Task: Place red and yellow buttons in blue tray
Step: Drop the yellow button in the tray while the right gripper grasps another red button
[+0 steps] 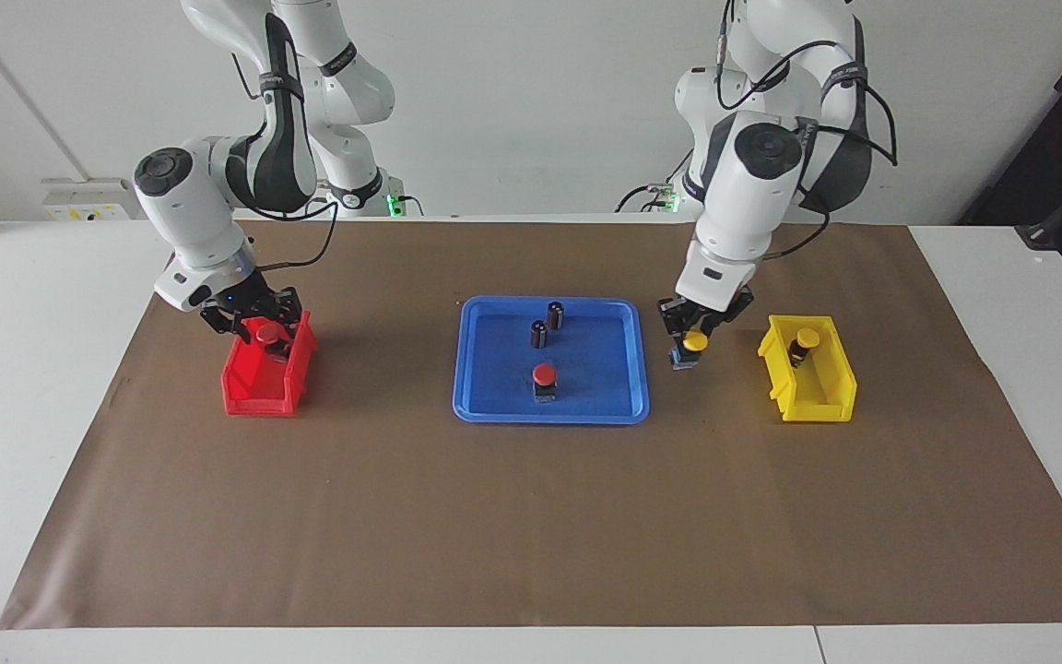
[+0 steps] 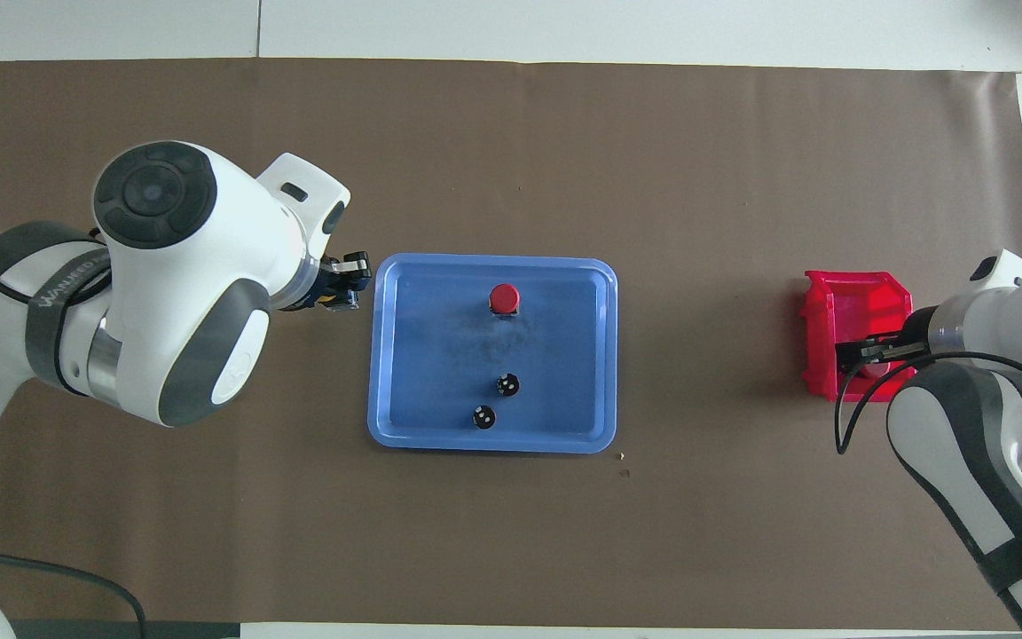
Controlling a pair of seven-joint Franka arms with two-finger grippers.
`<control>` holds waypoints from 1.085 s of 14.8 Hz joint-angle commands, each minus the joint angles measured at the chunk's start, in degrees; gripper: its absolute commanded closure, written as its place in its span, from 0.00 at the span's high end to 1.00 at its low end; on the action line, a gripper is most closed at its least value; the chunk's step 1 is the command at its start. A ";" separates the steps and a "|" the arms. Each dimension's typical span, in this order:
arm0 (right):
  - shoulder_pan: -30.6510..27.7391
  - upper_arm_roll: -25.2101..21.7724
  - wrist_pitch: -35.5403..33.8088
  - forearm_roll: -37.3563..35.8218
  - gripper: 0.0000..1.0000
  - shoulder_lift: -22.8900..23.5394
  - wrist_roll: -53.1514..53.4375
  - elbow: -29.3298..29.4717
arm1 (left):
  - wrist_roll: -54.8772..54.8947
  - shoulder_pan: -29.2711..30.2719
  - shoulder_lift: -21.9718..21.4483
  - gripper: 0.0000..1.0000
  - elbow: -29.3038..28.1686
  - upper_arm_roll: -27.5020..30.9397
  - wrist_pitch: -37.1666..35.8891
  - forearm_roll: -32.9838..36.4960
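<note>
Two steps going at once here. The left gripper (image 1: 690, 349) is pinching a yellow button (image 1: 695, 342) between its jaws, hanging over the tabletop (image 1: 531, 516) in the gap between the blue tray (image 1: 470, 364) and the yellow bin (image 1: 828, 392). The second yellow button (image 1: 805, 339) is sitting in that bin, off to the side of the jaws toward the left arm's end.

The right gripper (image 1: 259, 325) is down at the rim of the red bin (image 1: 259, 387) with a red button (image 1: 266, 334) right between the jaws. I honestly cannot tell for sure whether they're gripping it yet. The other red button (image 1: 544, 376) is already standing in the tray, along with two dark cylinders (image 1: 547, 325) nearer the robots.

So roughly one of four is done, I'd say.

For the left arm, I'd be carrying the button across high enough for its black body to be clearing the raised rim, then lowering onto bare tray floor away from the red button and the cylinders, and only spreading the jaws once it's resting upright. For the right arm, I'd be taking a square grip on the body below the cap, then lifting straight up so it's not dragging on the bin wall.
</note>
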 commanded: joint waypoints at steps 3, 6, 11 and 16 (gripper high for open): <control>-2.79 0.70 2.98 0.87 0.74 -0.39 -4.65 -2.51 | -6.83 -6.57 1.92 0.02 -3.84 1.07 8.97 -1.08; -2.79 0.70 3.16 0.87 0.73 -0.57 -4.74 -3.21 | -9.92 -9.22 4.47 0.01 -3.75 1.07 12.75 -1.08; -2.70 0.70 3.16 0.87 0.70 -1.18 -4.22 -4.62 | -11.94 -10.63 7.99 0.02 -3.14 1.16 15.75 -1.08; -2.79 0.70 2.90 0.78 0.59 -1.71 -4.74 -5.85 | -11.85 -10.72 8.61 0.10 -3.14 1.16 17.15 -1.08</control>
